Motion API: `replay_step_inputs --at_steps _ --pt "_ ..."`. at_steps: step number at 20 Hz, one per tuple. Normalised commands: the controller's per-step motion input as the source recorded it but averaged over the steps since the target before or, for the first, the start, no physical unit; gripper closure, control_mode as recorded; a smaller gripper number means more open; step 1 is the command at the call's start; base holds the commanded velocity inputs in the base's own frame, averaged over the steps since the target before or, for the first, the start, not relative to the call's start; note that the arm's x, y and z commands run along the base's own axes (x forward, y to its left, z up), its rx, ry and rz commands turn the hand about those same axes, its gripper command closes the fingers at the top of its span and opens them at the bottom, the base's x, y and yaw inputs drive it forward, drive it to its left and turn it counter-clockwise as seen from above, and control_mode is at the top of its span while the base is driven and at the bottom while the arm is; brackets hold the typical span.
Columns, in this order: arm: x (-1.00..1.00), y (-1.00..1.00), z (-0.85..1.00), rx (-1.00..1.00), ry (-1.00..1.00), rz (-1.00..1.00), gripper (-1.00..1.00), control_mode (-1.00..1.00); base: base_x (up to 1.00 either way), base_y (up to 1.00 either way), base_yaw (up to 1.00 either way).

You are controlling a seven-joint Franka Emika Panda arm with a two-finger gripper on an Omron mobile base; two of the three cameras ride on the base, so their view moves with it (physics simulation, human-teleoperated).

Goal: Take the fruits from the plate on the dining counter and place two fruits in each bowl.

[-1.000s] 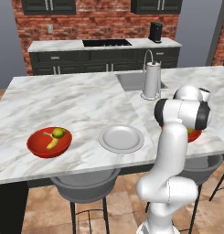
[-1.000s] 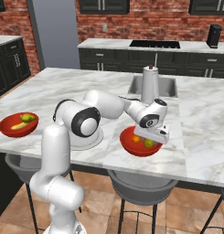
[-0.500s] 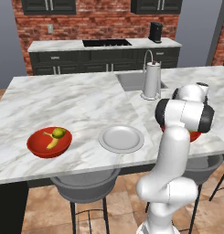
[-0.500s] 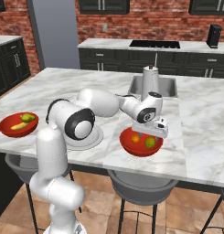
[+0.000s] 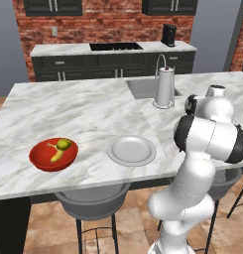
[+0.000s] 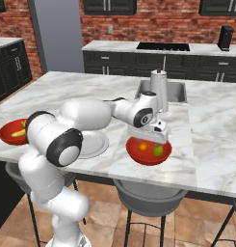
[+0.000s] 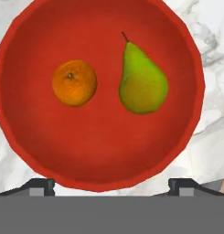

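Note:
The right red bowl (image 6: pixel 148 153) (image 7: pixel 99 151) holds an orange (image 6: pixel 143 145) (image 7: pixel 74 82) and a yellow-green pear (image 6: pixel 158 150) (image 7: pixel 143 82) lying side by side. My gripper (image 6: pixel 148 138) (image 7: pixel 111 185) hangs just above this bowl, open, with nothing between its fingertips (image 7: pixel 40 185). The left red bowl (image 5: pixel 46 161) (image 6: pixel 8 130) holds the small banana (image 5: pixel 57 155) and a green fruit (image 5: pixel 65 144). Between the bowls, the pale grey plate (image 5: pixel 131 150) (image 6: pixel 95 144) lies bare on the marble dining counter (image 5: pixel 83 109).
A paper towel holder (image 5: pixel 164 88) (image 6: pixel 159 89) stands beside the sink (image 5: pixel 145 88) behind the right bowl. Grey stools (image 5: pixel 93 203) (image 6: pixel 148 198) sit under the counter's front edge. The dark-cabinet counter (image 5: pixel 113 59) runs along the brick wall.
The hand has lifted and drawn slightly left over the right bowl. The fruits in both bowls have stayed put.

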Motion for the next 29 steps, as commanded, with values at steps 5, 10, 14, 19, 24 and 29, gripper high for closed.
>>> replay_step_inputs --at_steps 5,10,14,19,24,29 --pt "-0.53 0.69 0.16 0.00 -0.01 -0.18 -1.00 -1.00 0.00 0.00 0.00" --pt "-0.58 0.62 0.16 0.00 0.00 -0.19 -1.00 -1.00 0.00 0.00 0.00" --pt "-0.56 0.64 0.09 0.00 -0.03 -0.09 -1.00 -1.00 0.00 0.00 0.00" --pt "-0.47 0.55 0.15 0.00 -0.09 0.00 -1.00 -1.00 0.00 0.00 0.00" --pt "-0.44 0.37 0.23 -0.06 -0.10 0.00 -1.00 -1.00 0.00 0.00 0.00" --pt "-0.36 0.34 0.28 -0.14 -0.16 0.00 -1.00 -1.00 0.00 0.00 0.00"
